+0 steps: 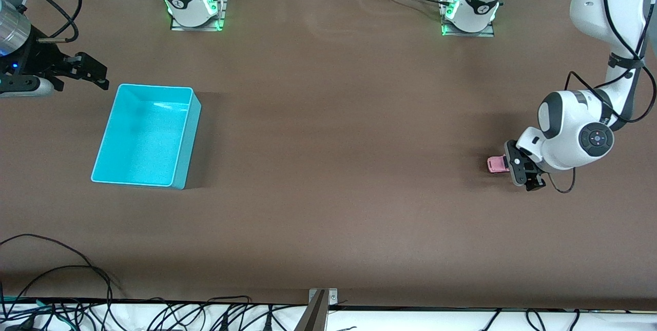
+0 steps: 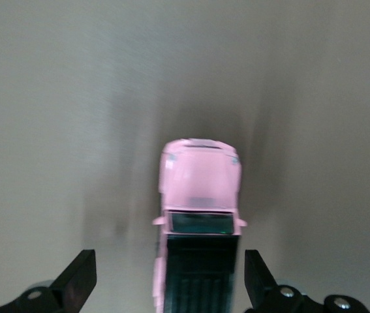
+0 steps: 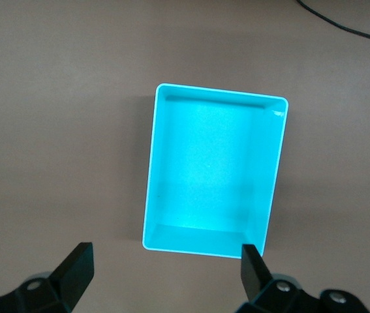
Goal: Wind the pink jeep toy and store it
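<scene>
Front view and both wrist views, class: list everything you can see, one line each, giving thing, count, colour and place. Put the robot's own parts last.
pink jeep toy: one, pale pink with a black rear roof, on the table at the left arm's end, between the left gripper's open fingers.
bin: one, cyan, nothing in it, on the table toward the right arm's end.
table: one, brown, carrying the toy and bin.
cables: several, black, along the table edge nearest the front camera.
left gripper: one, black, open, low at the table, straddling the jeep's rear; fingers not touching its sides.
right gripper: one, black, open, held in the air beside the bin at the right arm's end, waiting.
</scene>
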